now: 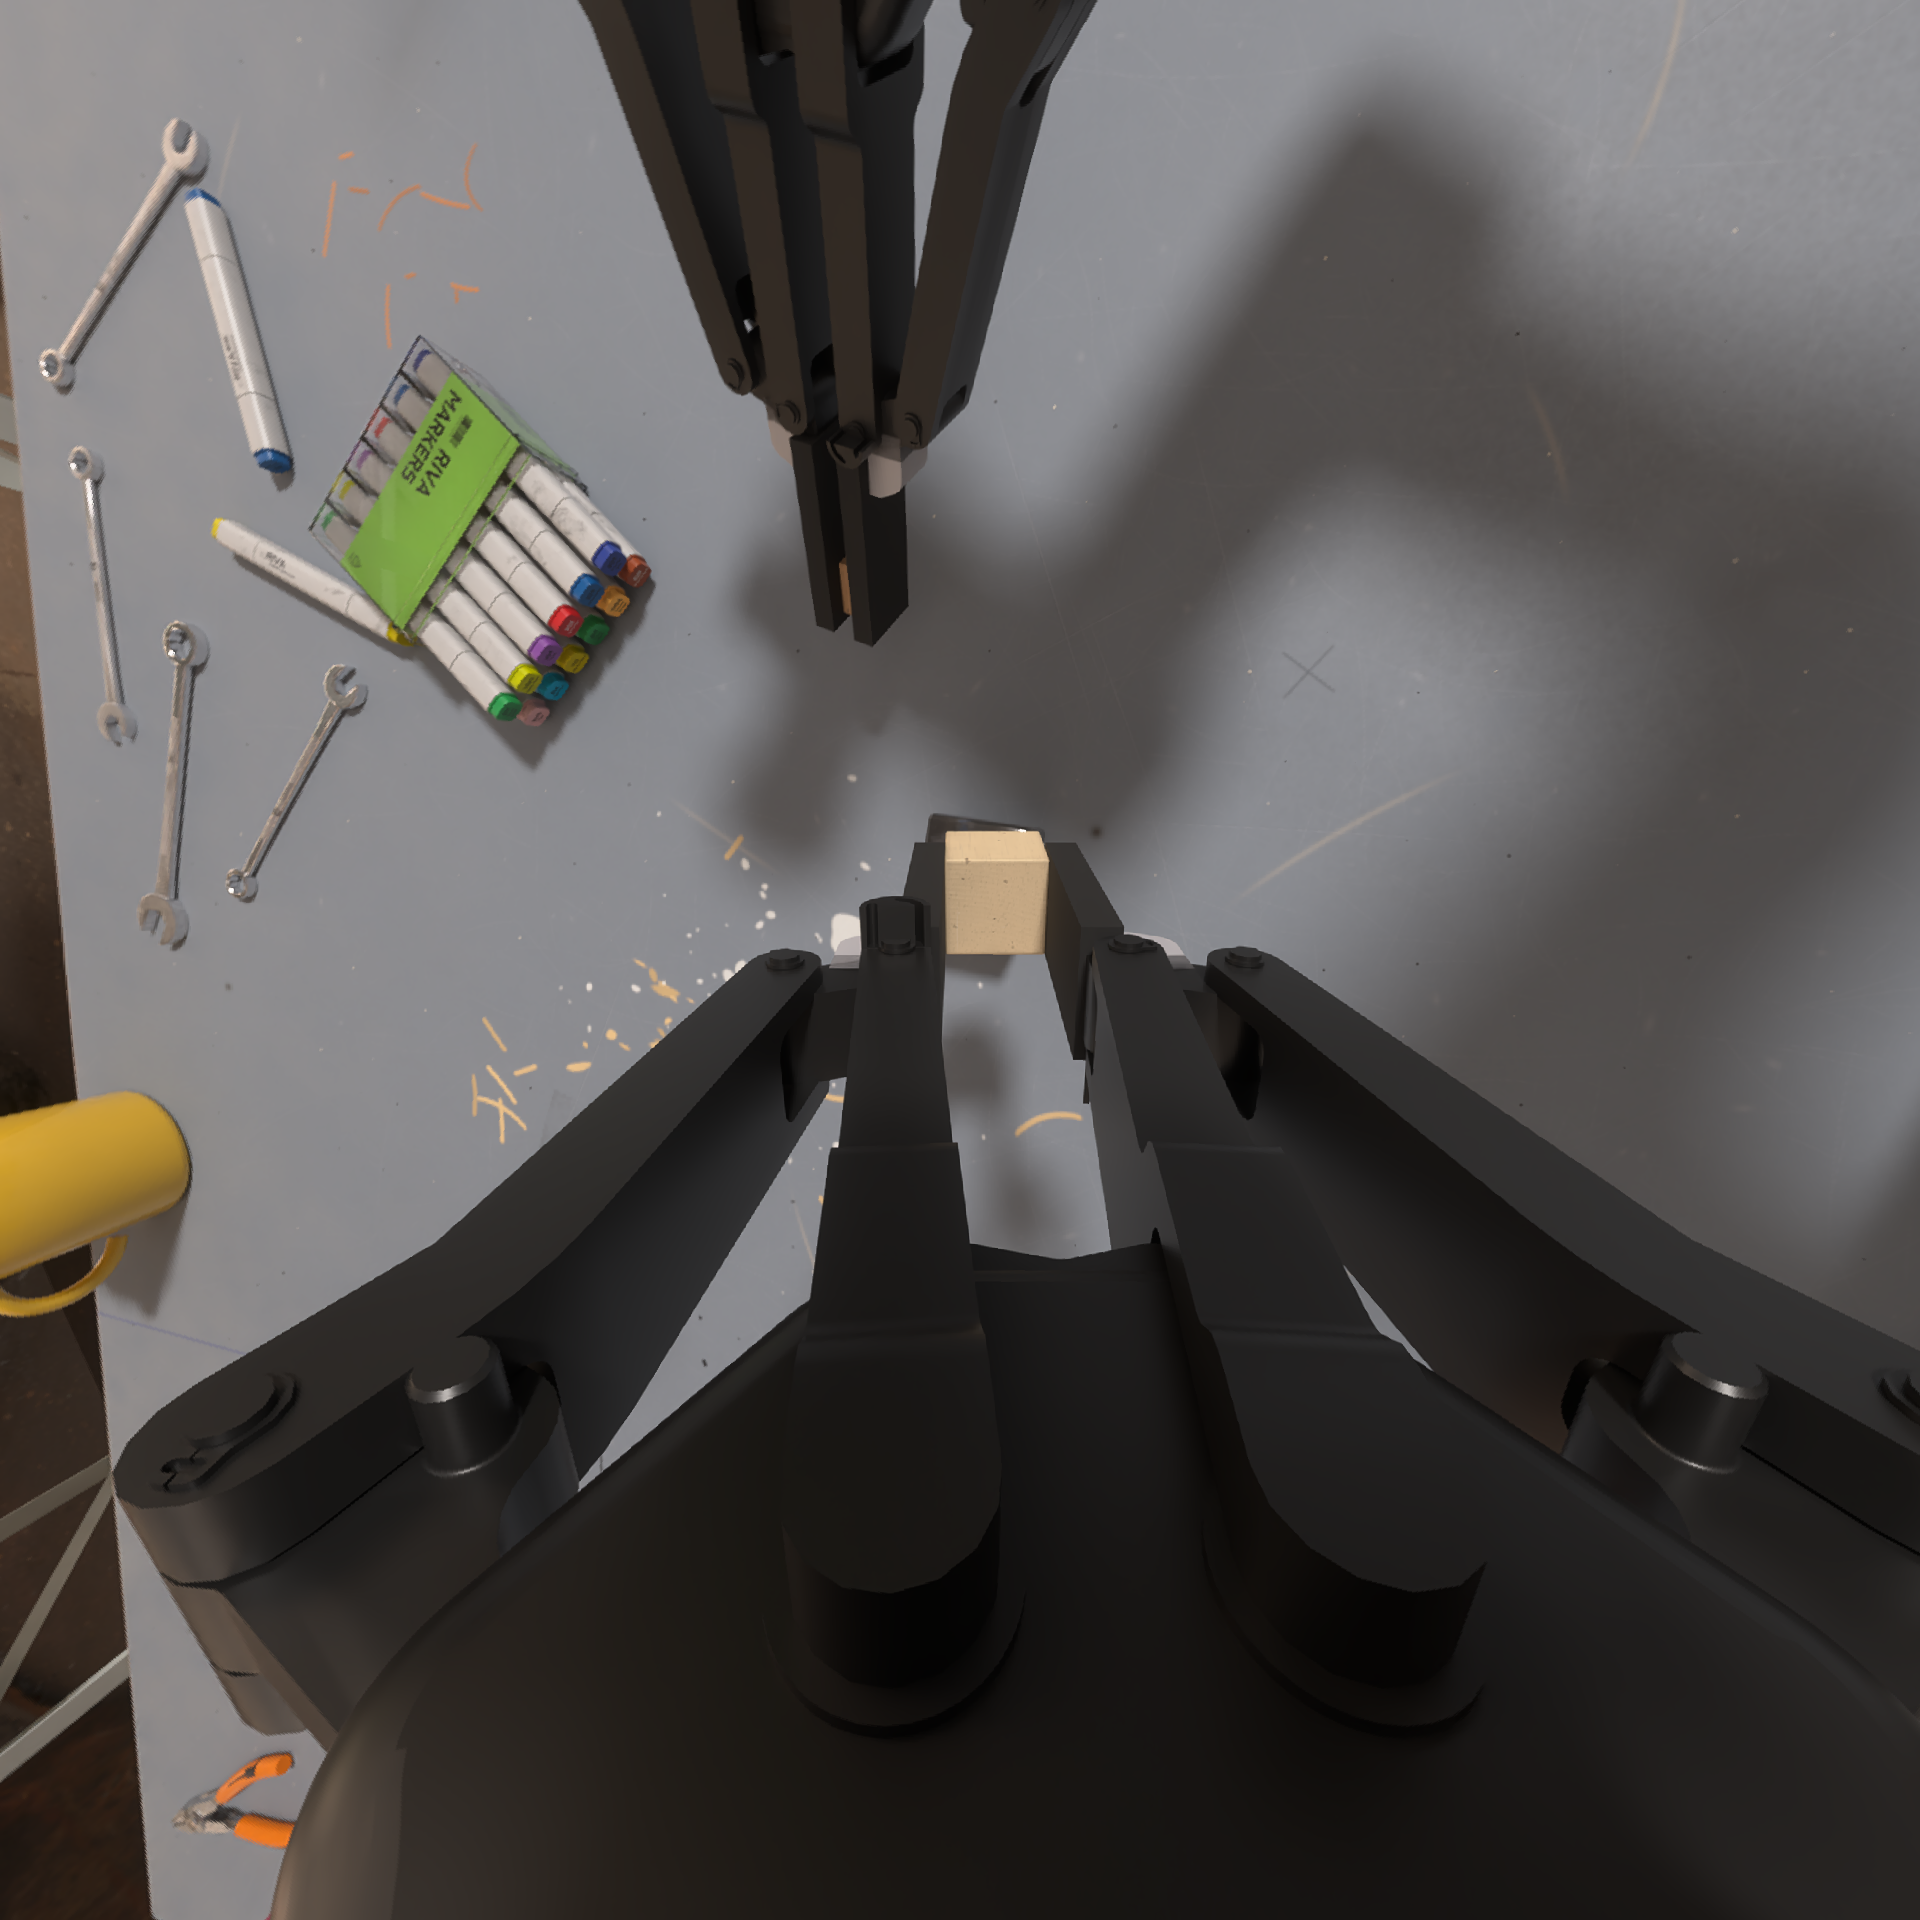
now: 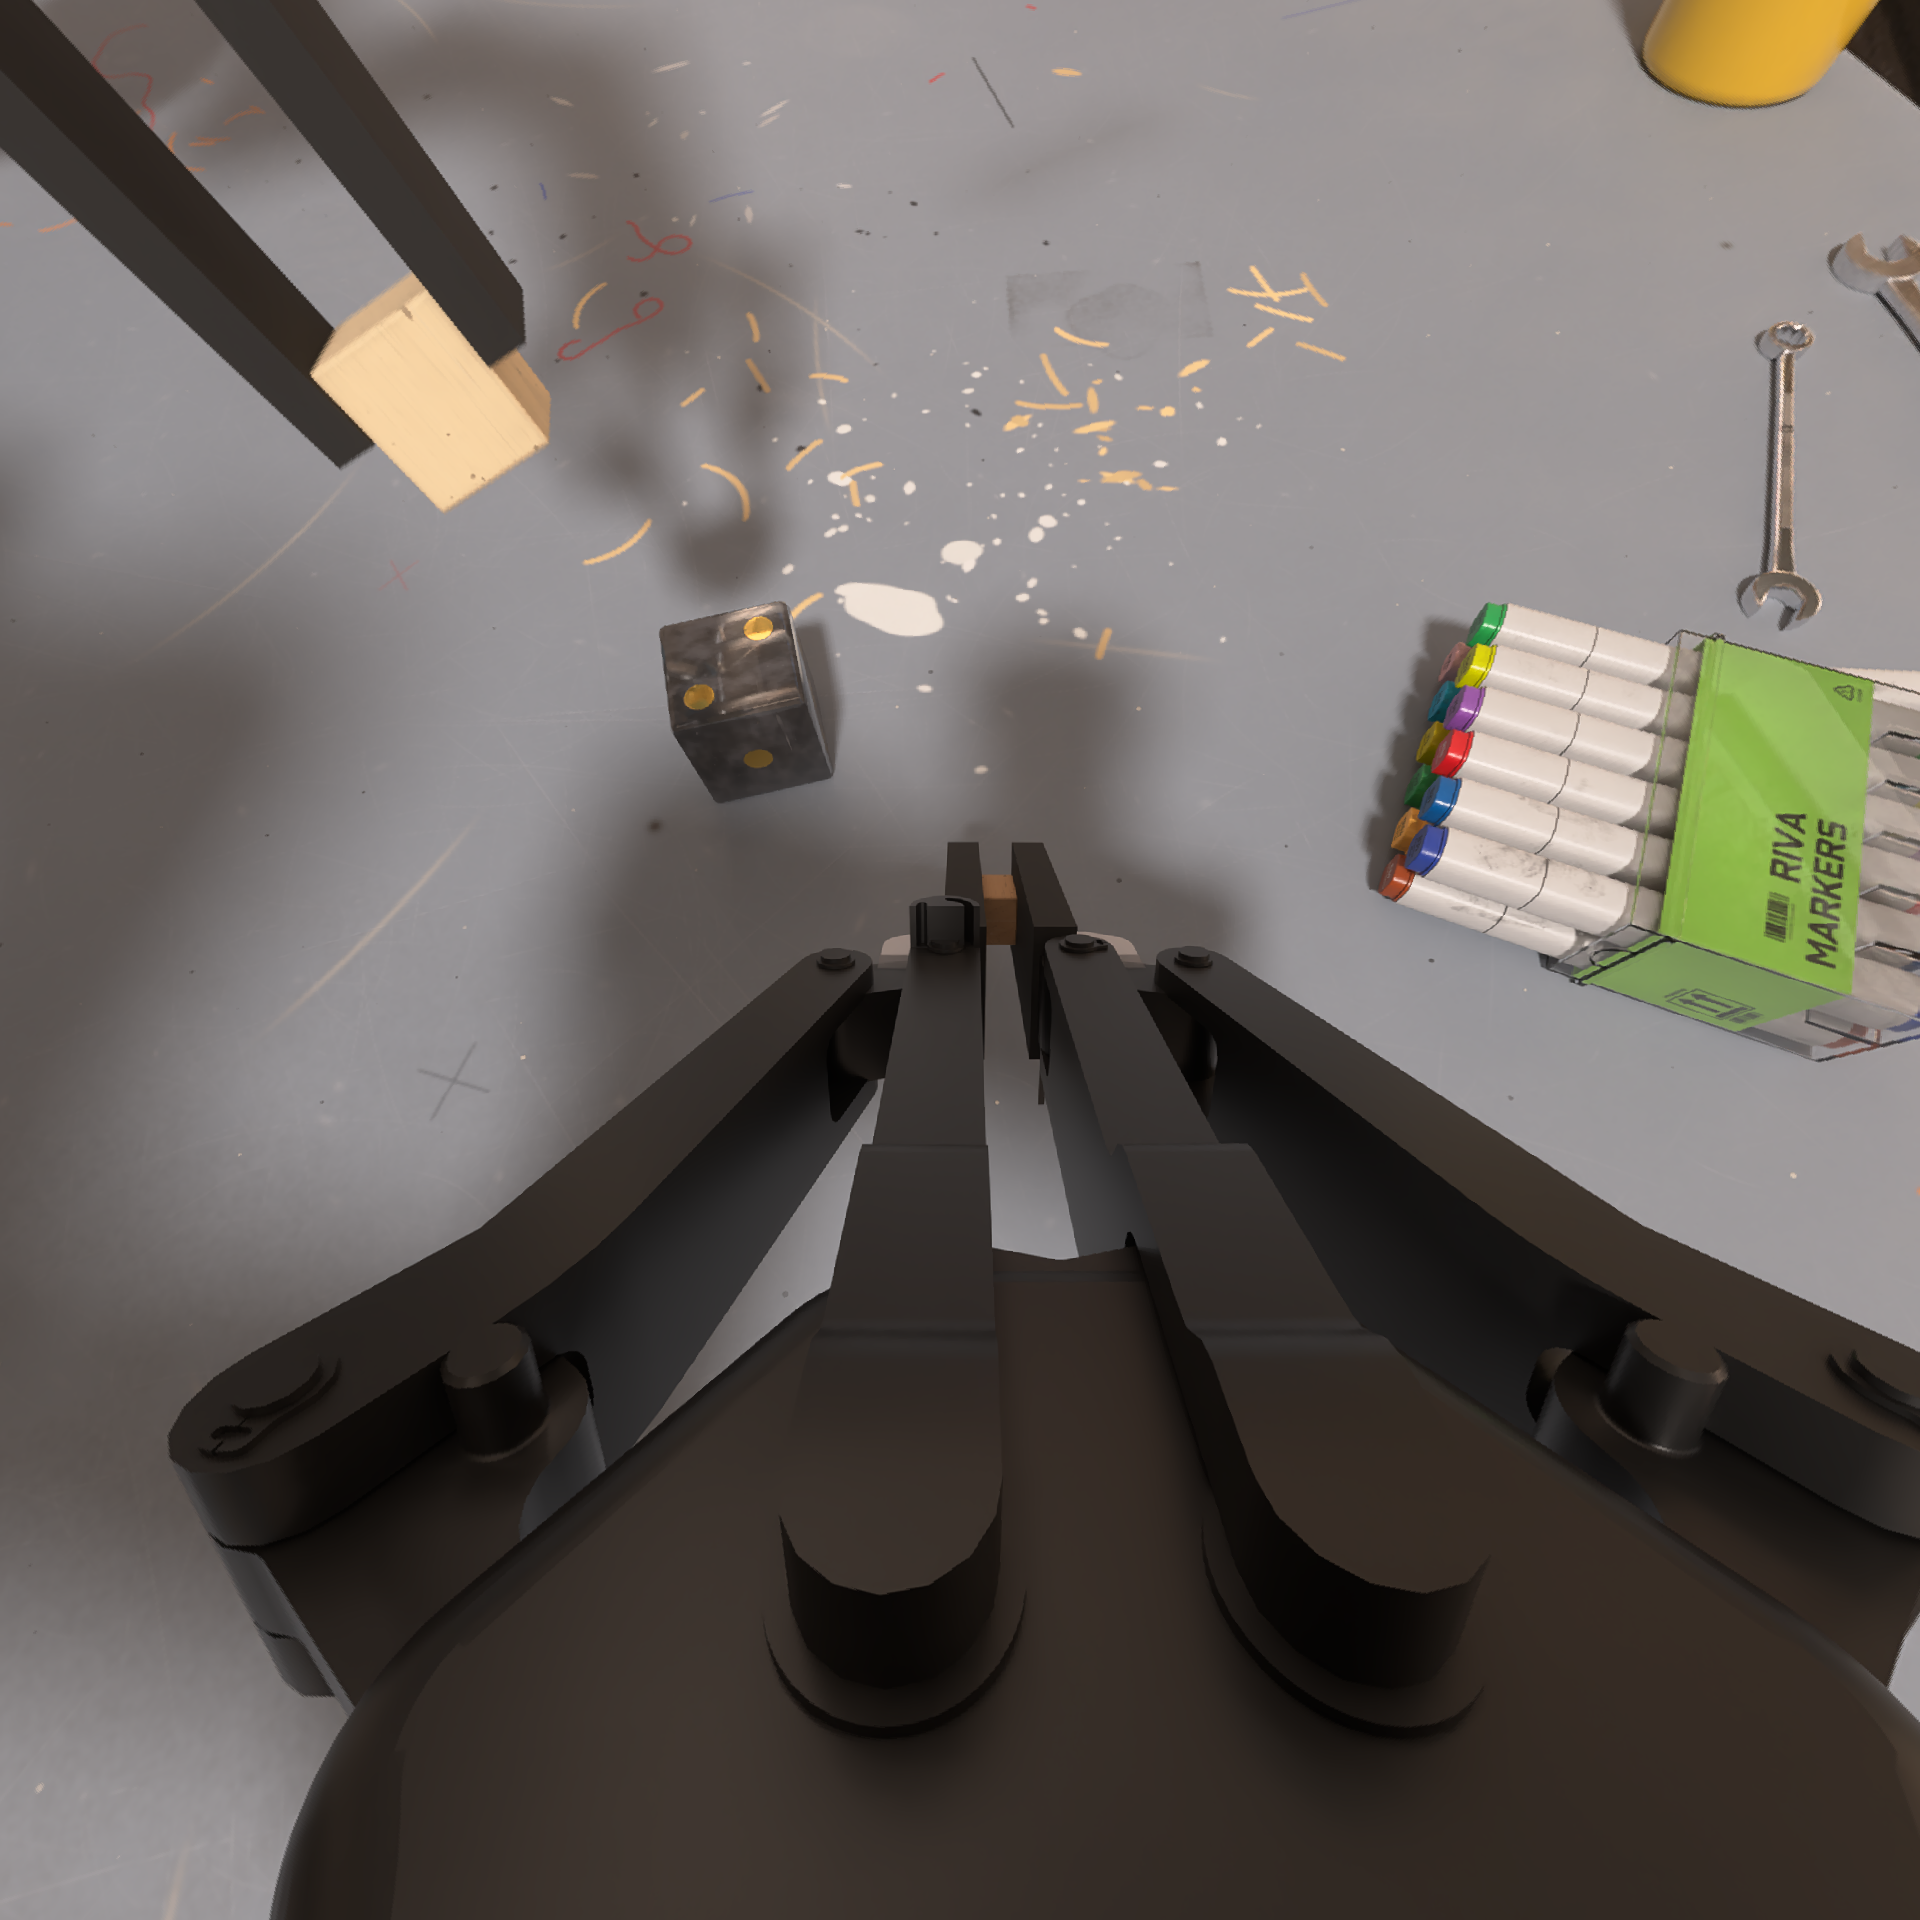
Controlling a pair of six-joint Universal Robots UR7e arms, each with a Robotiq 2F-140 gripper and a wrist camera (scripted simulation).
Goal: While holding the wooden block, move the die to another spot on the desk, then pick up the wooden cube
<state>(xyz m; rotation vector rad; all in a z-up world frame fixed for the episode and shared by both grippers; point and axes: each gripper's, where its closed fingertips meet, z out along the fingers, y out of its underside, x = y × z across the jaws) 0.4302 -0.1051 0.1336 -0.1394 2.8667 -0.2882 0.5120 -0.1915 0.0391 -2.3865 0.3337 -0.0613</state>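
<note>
My left gripper (image 1: 994, 854) is shut on a pale wooden block (image 1: 992, 896) and holds it above the grey desk (image 1: 1455, 727). The block also shows in the right wrist view (image 2: 431, 395), held high at the upper left. My right gripper (image 2: 995, 860) is shut on a small brown wooden cube (image 2: 998, 906) and is off the desk. It also hangs at the top of the left wrist view (image 1: 857, 623), with a sliver of the cube (image 1: 845, 587) between its fingers. A dark die with gold pips (image 2: 746, 701) rests on the desk, ahead and left of my right gripper.
A green pack of markers (image 2: 1662, 821) lies to the right of my right gripper, and it also shows in the left wrist view (image 1: 468, 530). Several wrenches (image 1: 177, 769), two loose markers (image 1: 237, 332), a yellow mug (image 1: 83, 1174) and orange pliers (image 1: 234, 1803) lie along the desk edge.
</note>
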